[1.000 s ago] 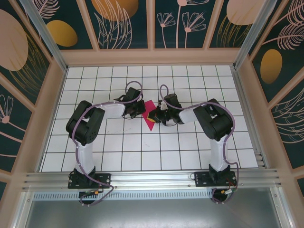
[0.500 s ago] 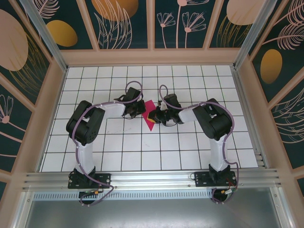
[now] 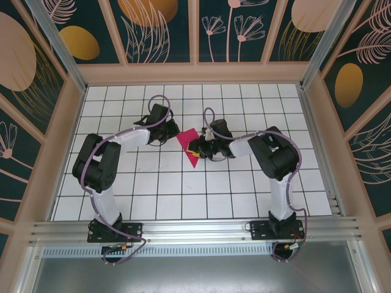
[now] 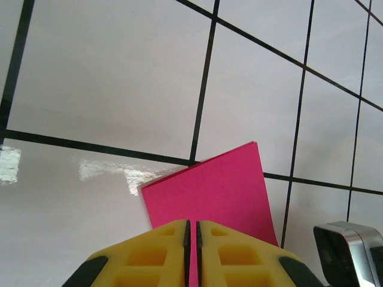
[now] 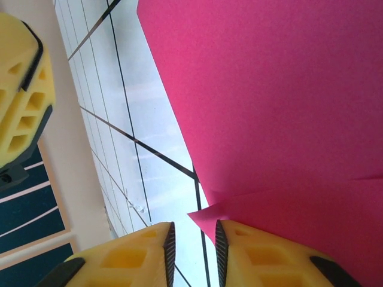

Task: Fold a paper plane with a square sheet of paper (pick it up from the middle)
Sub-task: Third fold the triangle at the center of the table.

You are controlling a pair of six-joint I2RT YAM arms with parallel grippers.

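Mid-table, the folded magenta paper (image 3: 189, 144) sits between left gripper (image 4: 191, 232), raised near its 9 o'clock edge, and right gripper (image 5: 192, 239), slightly parted at 3; open table (image 3: 183, 195) toward 6.

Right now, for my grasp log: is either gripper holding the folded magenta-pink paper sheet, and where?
Cannot be told. Left gripper is raised near an edge of the folded magenta-pink paper sheet; right gripper, slightly open, sits at its flap corner.

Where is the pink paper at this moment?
In the top external view, the square sheet of paper is near the table's centre, between the left end effector and the right end effector.
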